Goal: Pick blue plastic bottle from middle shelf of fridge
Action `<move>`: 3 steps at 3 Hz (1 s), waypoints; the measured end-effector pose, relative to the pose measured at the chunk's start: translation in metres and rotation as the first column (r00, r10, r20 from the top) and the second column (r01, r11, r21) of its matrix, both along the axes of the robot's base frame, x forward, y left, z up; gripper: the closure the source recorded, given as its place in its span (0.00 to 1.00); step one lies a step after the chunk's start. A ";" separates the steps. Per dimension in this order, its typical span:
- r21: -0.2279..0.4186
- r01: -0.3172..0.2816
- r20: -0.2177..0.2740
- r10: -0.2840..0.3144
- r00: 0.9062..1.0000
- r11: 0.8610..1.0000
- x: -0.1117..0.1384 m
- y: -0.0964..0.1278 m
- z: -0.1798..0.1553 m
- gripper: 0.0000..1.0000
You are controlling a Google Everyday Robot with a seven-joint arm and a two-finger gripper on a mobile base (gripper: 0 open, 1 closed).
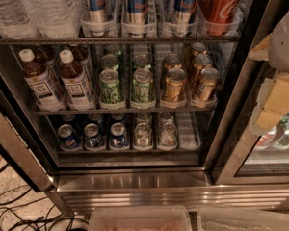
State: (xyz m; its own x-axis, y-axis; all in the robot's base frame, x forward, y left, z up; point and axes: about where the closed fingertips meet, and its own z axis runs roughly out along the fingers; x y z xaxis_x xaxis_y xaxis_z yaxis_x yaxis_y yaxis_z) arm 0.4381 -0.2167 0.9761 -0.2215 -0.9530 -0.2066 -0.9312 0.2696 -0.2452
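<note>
The fridge (135, 182) stands open in front of me, steel-framed with a dark inside. On the left of the middle shelf (125, 110) stand two lanes of blue plastic bottles, brown drink, white caps, white labels with dark print. The front ones are the left bottle (38, 81) and the right bottle (76, 81), with more behind them. My gripper (275, 81), white-grey with tan parts, hangs at the right edge of the view, outside the fridge, well right of the bottles and touching nothing.
Green cans (126, 86) and gold cans (188, 83) fill the rest of the middle shelf. Large water bottles (29, 8), tall cans and a red can (220, 6) stand above. Short cans (115, 134) stand below. Clear bins (139, 219) sit low in front, cables (19, 211) lie at left.
</note>
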 end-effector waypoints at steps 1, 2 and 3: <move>0.000 0.000 0.002 0.000 1.000 1.000 0.000 0.000 0.000 0.00; 0.008 0.010 -0.017 -0.010 1.000 1.000 0.017 0.006 -0.018 0.00; 0.041 -0.001 -0.036 0.002 0.999 0.999 0.029 0.024 -0.050 0.00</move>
State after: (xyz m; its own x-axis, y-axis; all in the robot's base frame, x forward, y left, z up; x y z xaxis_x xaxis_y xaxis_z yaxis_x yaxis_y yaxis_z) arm 0.4668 -0.1923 0.9265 -0.2278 -0.9443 -0.2376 -0.9396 0.2772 -0.2006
